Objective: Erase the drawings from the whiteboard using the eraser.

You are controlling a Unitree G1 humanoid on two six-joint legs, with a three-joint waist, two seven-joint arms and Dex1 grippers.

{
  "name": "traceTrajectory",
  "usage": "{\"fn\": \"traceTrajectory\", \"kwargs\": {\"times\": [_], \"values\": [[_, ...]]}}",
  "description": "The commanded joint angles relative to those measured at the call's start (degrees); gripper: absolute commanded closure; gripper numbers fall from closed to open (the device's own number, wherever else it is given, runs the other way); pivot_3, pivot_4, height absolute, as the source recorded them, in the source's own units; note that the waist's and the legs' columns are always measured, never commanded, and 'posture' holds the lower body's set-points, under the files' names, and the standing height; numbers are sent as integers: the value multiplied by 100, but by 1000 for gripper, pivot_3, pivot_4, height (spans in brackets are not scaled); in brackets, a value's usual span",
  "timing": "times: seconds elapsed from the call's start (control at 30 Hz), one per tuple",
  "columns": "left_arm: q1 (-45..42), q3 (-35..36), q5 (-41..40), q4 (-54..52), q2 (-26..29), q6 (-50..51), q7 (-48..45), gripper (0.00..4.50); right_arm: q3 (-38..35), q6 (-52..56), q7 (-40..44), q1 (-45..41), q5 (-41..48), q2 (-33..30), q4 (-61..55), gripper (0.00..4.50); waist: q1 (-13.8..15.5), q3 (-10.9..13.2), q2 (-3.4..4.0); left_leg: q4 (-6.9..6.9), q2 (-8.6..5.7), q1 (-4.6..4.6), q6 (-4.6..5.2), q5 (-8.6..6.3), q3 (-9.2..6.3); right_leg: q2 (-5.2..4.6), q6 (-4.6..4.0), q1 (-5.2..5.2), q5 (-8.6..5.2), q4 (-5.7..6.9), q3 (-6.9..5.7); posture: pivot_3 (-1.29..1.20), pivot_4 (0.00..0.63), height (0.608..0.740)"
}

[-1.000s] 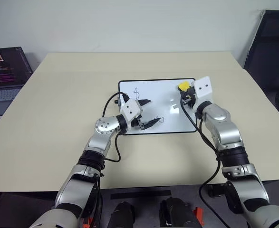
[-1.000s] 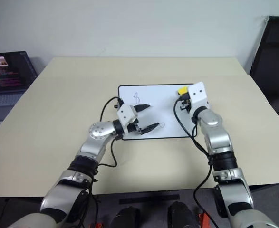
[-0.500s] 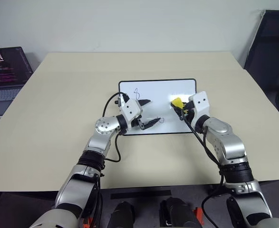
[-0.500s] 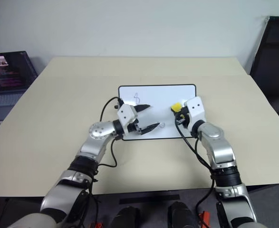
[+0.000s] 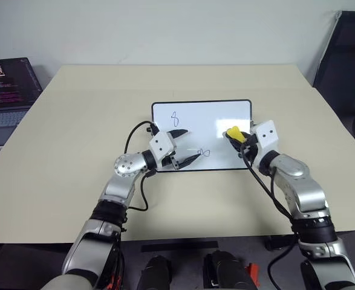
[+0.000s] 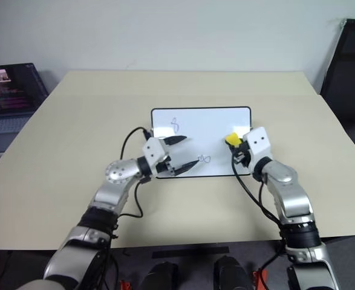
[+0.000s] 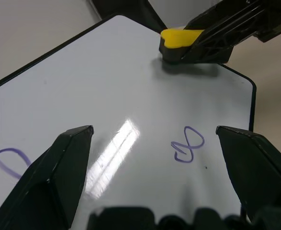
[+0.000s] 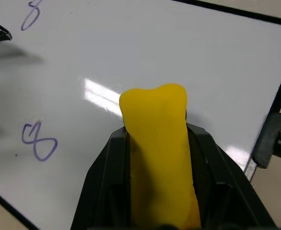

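Eraser (image 5: 233,132) clamped in right gripper (image 5: 241,138), just above whiteboard (image 5: 216,115) by its right edge. Left gripper (image 5: 184,145) spread wide over near edge (bracing, perhaps). Wiping not yet begun; next, sweep toward sideways loop (image 5: 202,152), then "8" (image 5: 175,117).

A beige table (image 5: 74,133) stands against a pale wall (image 5: 177,30), a laptop (image 5: 5,90) at its left.
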Motion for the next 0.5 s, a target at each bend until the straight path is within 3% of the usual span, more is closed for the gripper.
{"fn": "traceTrajectory", "kwargs": {"times": [0.03,0.2,0.5], "values": [[581,64,-190,-924,48,221,135,0,21,-457,207,99,-6,-150,-494,3292,-3,0,0,0,1,2,0,0,0,0,0,0,0,1,1,0,150,740],[1228,73,-72,-1526,62,485,439,0,190,-778,393,141,-59,-213,-619,3292,16,5,-3,11,0,8,0,1,-5,3,-1,2,0,13,-5,0,150,740],[1387,102,-29,-1773,144,795,764,0,771,-1723,705,-278,-507,-184,-74,3292,19,8,-5,12,-1,7,0,0,-3,2,-2,5,0,9,-5,0,150,740]]}}
